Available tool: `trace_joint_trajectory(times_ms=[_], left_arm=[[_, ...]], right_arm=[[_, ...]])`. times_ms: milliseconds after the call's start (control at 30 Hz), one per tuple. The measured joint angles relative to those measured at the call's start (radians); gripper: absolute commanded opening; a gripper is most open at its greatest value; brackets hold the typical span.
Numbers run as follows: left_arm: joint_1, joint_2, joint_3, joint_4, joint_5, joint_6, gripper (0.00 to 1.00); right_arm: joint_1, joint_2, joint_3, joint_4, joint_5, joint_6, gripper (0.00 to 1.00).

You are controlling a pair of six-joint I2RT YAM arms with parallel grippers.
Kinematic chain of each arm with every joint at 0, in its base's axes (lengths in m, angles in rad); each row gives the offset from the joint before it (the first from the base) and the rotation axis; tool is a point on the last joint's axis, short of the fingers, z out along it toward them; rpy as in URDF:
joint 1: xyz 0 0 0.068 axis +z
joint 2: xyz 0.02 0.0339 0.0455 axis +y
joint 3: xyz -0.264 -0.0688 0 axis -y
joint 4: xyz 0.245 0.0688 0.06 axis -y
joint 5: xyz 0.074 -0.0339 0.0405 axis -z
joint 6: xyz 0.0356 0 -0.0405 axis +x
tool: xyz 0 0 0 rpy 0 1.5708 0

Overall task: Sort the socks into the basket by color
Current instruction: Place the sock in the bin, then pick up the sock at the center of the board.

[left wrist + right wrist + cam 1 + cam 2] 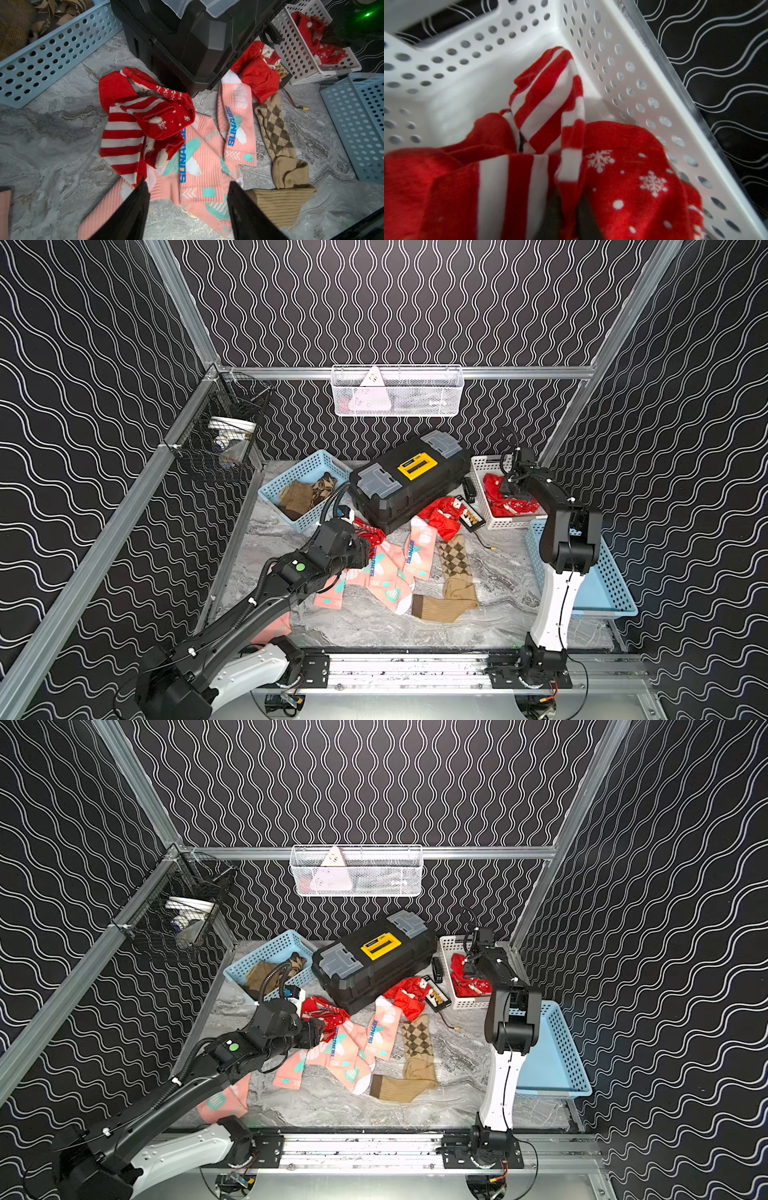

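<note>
My left gripper [187,180] hangs open well above the salmon-pink socks [203,166] heaped mid-table, next to a red-white striped sock [122,135] and a red Santa sock [164,122]. A tan argyle sock [455,564] and a ribbed tan sock [444,605] lie to their right. Another red sock [440,516] leans on the toolbox. My right gripper [569,212] is down in the white basket [633,83]; its jaws stand slightly apart with a strip of striped sock [546,104] between them, beside a snowflake red sock [633,166]. Brown socks [303,493] fill the back-left blue basket [307,464].
A black toolbox [407,477] with a yellow latch sits at the back centre. A small black device [471,518] lies between it and the white basket. A second blue basket [615,585] stands at the right edge. One pink sock [270,628] lies under the left arm.
</note>
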Motion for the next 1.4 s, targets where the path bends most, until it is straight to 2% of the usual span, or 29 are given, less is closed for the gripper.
trace_joint_trajectory(times_ms=[133, 233, 300, 433, 633, 900, 1067, 1267, 1333, 1400], left_arm=[[-0.006, 0.013, 0.0, 0.0, -0.005, -0.003, 0.66], [-0.014, 0.028, 0.0, 0.0, -0.006, -0.005, 0.66], [-0.021, 0.038, 0.0, 0.0, -0.008, -0.007, 0.66], [-0.037, 0.047, 0.0, 0.005, -0.015, -0.024, 0.66], [-0.061, 0.069, 0.003, 0.014, -0.027, -0.029, 0.66], [-0.076, 0.076, 0.006, 0.031, -0.033, -0.029, 0.66], [-0.08, 0.076, 0.004, 0.034, -0.032, -0.03, 0.66], [-0.087, 0.065, 0.0, 0.034, -0.037, -0.03, 0.66], [-0.087, 0.06, -0.002, 0.033, -0.041, -0.03, 0.66], [-0.087, 0.057, -0.003, 0.033, -0.044, -0.03, 0.66]], right_arm=[[0.001, -0.045, 0.0, 0.0, -0.009, 0.01, 0.67], [0.003, -0.073, 0.0, -0.006, -0.02, 0.018, 0.79], [0.007, -0.1, -0.006, -0.01, -0.026, 0.021, 0.81], [0.041, -0.164, -0.039, -0.013, -0.055, 0.044, 0.82], [0.166, -0.288, -0.152, -0.012, -0.093, 0.079, 0.85], [0.31, -0.428, -0.388, 0.011, -0.147, 0.113, 0.86], [0.4, -0.422, -0.48, 0.032, -0.211, 0.11, 0.85], [0.424, -0.357, -0.52, 0.068, -0.232, 0.107, 0.84], [0.43, -0.336, -0.521, 0.088, -0.232, 0.105, 0.79], [0.432, -0.311, -0.514, 0.098, -0.235, 0.097, 0.7]])
